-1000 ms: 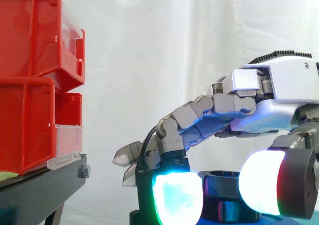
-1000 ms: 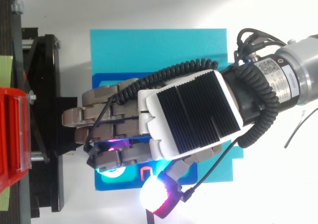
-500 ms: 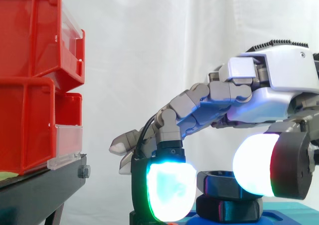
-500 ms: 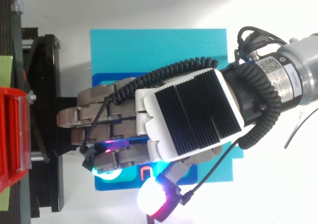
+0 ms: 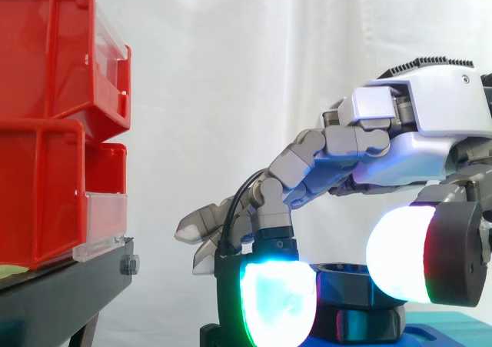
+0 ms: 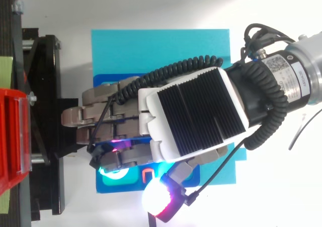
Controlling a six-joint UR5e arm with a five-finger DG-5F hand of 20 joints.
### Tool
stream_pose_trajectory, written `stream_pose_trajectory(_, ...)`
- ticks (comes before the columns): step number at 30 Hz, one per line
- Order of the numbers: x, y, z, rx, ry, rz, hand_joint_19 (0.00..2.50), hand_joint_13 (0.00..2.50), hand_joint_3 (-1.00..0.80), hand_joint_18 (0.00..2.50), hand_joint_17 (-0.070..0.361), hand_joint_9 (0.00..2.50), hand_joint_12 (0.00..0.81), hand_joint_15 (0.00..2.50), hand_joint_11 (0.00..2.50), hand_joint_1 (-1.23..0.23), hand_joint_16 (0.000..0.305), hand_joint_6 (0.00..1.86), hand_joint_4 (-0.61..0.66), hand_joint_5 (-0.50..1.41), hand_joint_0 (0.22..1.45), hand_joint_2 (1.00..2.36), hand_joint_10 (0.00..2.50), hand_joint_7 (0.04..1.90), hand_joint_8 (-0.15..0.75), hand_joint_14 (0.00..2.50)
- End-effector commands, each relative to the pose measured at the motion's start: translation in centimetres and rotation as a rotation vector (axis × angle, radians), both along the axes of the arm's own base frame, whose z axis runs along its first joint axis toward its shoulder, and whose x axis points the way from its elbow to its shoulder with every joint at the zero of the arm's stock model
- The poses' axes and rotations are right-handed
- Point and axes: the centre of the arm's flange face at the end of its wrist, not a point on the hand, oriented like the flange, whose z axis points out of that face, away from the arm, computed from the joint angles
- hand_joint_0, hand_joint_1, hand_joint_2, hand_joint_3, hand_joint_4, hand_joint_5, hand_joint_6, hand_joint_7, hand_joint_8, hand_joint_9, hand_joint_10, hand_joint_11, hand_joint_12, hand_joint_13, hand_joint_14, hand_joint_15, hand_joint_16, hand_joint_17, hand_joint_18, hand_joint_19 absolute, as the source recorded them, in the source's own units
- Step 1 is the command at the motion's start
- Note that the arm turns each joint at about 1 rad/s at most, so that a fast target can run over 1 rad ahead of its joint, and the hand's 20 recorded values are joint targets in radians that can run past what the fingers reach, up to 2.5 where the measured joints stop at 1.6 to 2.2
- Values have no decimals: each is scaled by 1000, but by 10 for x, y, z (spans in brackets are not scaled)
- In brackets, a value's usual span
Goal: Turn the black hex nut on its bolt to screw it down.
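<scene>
The red bins (image 5: 46, 116) stand well to the left of the blue block (image 6: 132, 185). The hand (image 6: 191, 116) arches above that block, with a curled finger and the thumb pinching the black hex nut (image 5: 342, 281), which sits just above the block.

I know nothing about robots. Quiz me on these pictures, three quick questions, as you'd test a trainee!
1. True or false: in the side view the red bins stand left of the hand.
2. In the side view, what sits between the glowing pads? A) black hex nut B) red bin C) cup
3. Fill in: seen from above, the blue base lies on a ___ mat.
Key: 1 true; 2 A; 3 cyan.
</scene>
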Motion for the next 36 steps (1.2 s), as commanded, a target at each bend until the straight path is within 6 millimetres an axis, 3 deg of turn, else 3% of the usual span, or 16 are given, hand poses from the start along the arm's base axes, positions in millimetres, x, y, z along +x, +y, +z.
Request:
stream_pose_trajectory(1,0,-1,0,0,0,-2,199,265,-500,315,116,472,351,0,206,-446,52,826,237,-170,516,1000,5,768,323,0)
stream_pose_trajectory(22,-1,-11,0,-4,-3,-12,182,272,-500,298,116,481,351,0,222,-444,51,834,254,-170,516,1000,6,752,325,0)
stream_pose_trajectory(36,-4,-34,0,-2,-5,-25,177,276,-500,269,114,485,354,0,223,-443,50,828,250,-167,515,1000,5,761,327,0)
